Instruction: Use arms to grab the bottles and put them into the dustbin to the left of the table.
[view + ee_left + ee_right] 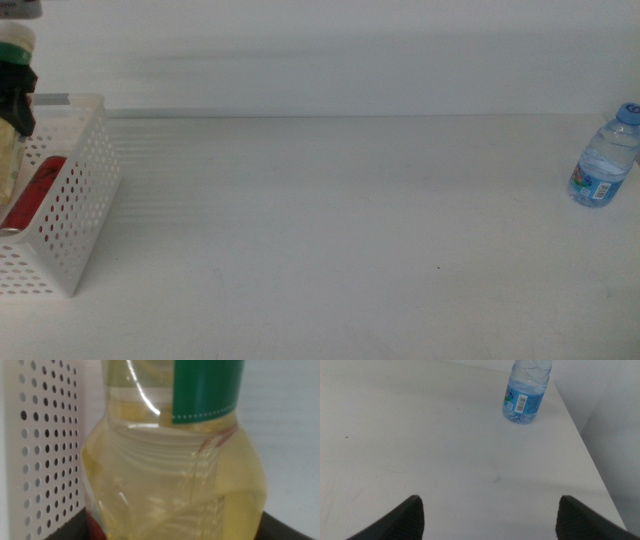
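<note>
Your left hand [18, 95] is at the far left of the middle view, closed around the yellow bottle [175, 475] and holding it above the open top of the dustbin [75, 200]. The wrist camera is filled by the bottle's clear body and green band, with the bin's perforated wall just beside it. The red can [35, 190] already lies inside the dustbin (you can see it through the holes). So this is the drop-off step for the second of three items, and it is not finished: the bottle is not yet in the basket.

Next, I judge, you need to make sure the bottle clears the rim, then open that hand and let it fall in beside the can.

Your right hand [490, 520] waits low over the tabletop [330, 230], jaws spread wide and empty. The water bottle [603, 158] stands upright near the tabletop's right edge, well apart from the bin and ahead of that hand; it looks like the last pick.
</note>
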`<state>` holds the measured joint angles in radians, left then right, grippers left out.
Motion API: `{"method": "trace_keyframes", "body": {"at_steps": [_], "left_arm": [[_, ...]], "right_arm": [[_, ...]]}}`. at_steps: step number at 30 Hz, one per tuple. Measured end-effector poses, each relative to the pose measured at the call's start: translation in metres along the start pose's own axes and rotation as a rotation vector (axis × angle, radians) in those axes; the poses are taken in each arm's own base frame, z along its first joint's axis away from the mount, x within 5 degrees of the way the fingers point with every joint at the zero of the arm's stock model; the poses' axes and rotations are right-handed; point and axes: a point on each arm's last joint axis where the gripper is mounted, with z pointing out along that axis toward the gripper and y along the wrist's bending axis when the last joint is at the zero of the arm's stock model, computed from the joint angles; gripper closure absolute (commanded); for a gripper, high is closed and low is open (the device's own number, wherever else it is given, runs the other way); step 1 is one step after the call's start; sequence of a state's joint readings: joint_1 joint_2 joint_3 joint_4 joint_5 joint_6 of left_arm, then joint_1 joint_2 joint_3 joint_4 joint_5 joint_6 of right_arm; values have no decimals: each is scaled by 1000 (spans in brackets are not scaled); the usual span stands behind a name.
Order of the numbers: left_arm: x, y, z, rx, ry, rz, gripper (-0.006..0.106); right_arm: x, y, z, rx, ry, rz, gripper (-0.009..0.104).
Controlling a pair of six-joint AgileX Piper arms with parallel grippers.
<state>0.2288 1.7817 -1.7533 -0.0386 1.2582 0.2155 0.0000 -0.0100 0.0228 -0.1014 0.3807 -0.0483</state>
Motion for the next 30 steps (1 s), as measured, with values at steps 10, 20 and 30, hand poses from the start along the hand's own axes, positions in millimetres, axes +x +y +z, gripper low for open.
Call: {"method": "trace_keyframes", "body": {"at_steps": [10,20,30], "left_arm": [[3,35,39,-21,90,-65,106],[6,51,84,-12,188,-91,105],[7,53,98,-11,215,-68,36]], "right_arm": [[0,0,0,0,0,0,21],[0,0,0,0,0,0,21],[0,0,0,0,0,0,21]]}}
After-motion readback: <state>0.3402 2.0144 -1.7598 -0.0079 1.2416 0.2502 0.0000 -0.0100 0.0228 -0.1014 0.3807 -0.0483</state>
